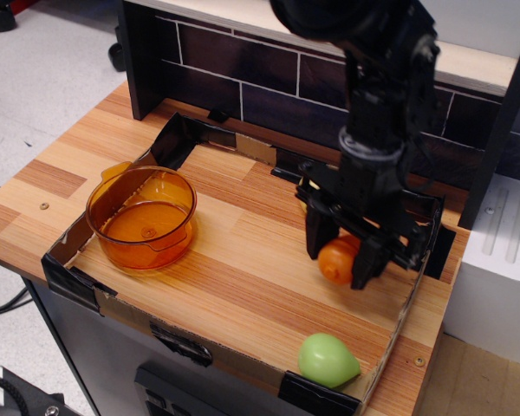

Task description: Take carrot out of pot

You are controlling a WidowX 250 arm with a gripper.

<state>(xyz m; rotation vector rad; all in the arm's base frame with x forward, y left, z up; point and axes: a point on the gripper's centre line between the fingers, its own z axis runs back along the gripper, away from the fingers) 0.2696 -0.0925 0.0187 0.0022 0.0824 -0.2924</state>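
Note:
The carrot (337, 260) is a small glossy orange toy held between the black fingers of my gripper (340, 263). The gripper is shut on it, low over the wooden floor of the tray, at the right side. The pot (141, 217) is a round translucent orange pot at the tray's left front corner, and it holds nothing. The gripper is far to the right of the pot. The arm rises from the gripper toward the top of the frame.
A light green pear-shaped toy (328, 360) lies at the tray's front right corner. The low cardboard tray wall (414, 290) is just right of the gripper. A dark brick-pattern back wall (243, 87) stands behind. The yellow-green fruit is hidden behind the arm.

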